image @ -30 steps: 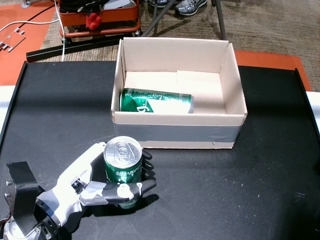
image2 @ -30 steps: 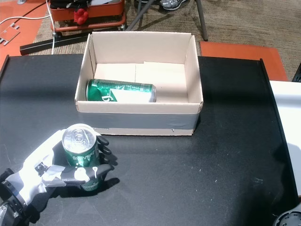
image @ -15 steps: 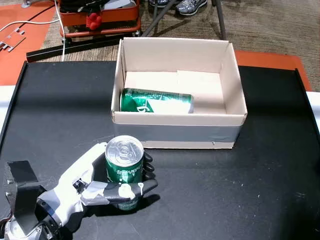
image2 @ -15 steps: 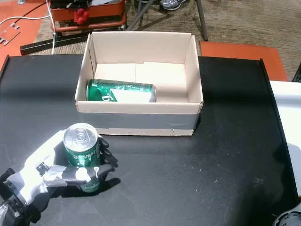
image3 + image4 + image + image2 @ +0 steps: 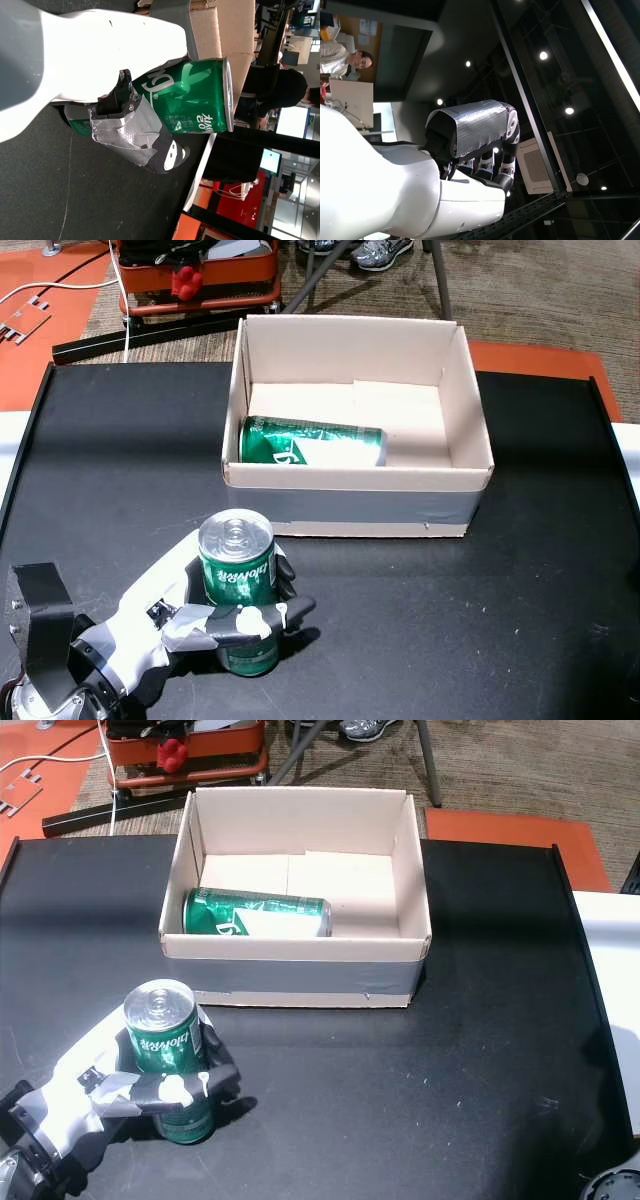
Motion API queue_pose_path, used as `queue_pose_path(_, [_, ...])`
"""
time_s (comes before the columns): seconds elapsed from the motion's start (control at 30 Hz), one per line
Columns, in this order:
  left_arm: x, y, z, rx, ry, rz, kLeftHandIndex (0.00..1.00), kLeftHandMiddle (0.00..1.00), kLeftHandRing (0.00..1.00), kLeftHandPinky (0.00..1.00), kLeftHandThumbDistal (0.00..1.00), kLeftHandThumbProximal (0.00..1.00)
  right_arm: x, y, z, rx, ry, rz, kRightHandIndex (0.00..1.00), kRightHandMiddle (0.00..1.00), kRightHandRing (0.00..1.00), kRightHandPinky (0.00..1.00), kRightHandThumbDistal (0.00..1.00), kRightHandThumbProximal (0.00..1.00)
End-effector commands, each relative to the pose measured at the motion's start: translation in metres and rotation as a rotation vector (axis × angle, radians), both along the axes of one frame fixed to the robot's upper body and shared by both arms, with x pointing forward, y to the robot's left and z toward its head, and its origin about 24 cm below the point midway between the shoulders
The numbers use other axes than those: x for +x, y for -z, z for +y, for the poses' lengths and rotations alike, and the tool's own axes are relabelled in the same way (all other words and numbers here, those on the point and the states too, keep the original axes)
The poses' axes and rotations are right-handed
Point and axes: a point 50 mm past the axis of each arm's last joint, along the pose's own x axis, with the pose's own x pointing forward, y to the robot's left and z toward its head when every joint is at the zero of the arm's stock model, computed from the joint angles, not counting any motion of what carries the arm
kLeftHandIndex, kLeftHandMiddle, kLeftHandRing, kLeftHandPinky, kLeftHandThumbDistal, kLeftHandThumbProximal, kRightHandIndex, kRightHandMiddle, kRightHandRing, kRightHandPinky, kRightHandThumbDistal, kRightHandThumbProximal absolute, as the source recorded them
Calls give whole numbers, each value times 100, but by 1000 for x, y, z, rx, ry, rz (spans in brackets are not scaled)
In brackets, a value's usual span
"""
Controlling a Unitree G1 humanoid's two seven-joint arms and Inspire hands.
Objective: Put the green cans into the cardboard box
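My left hand [image 5: 190, 615] is shut on an upright green can [image 5: 238, 575] on the black table, just in front of the cardboard box's near-left corner. Both head views show the taped thumb crossing the can [image 5: 165, 1045]. The left wrist view shows the same can [image 5: 190, 105] held between the thumb and the white palm [image 5: 100, 60]. The open cardboard box [image 5: 350, 502] stands at the table's middle back. A second green can [image 5: 312, 442] lies on its side inside it, against the front wall. My right hand [image 5: 470, 150] appears only in the right wrist view, raised toward the ceiling and holding nothing.
The black table [image 5: 450, 620] has raised edges at both sides. Beyond its far edge stand a red cart [image 5: 195, 275] with cables and metal legs on carpet. Orange mats lie at the back left [image 5: 30, 330]. People sit at desks in the wrist views.
The held can has shifted slightly left and toward me, and more of its side now shows. The thumb stays wrapped on it. The box and the can inside have not moved.
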Motion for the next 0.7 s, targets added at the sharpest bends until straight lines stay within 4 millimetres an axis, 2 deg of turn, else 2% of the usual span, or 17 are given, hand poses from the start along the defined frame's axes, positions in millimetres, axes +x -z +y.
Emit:
queue_pose_path(0.0, [0,1,-1,-15,-1,11,34,30,33,32,61,0,-1,0,-1,-2,9,3,25,30,39,47,21,26])
queue_pose_path(0.17, [0,1,-1,-20,-2,14,29,28,32,30,61,0,-1,1,0,2,13,7,25,31,40,47,21,26])
queue_pose_path(0.37, [0,1,-1,-24,-26,13,23,21,24,23,52,0,-1,1,0,-2,18,10,24,30,39,46,20,26])
queue_pose_path(0.57, [1,1,-2,-26,-34,13,28,15,20,20,45,0,-1,1,0,-11,33,19,24,29,39,46,19,27])
queue_pose_path(0.67, [1,1,-2,-32,-37,10,27,13,19,20,42,0,-1,1,0,-16,38,21,24,29,39,46,18,28])
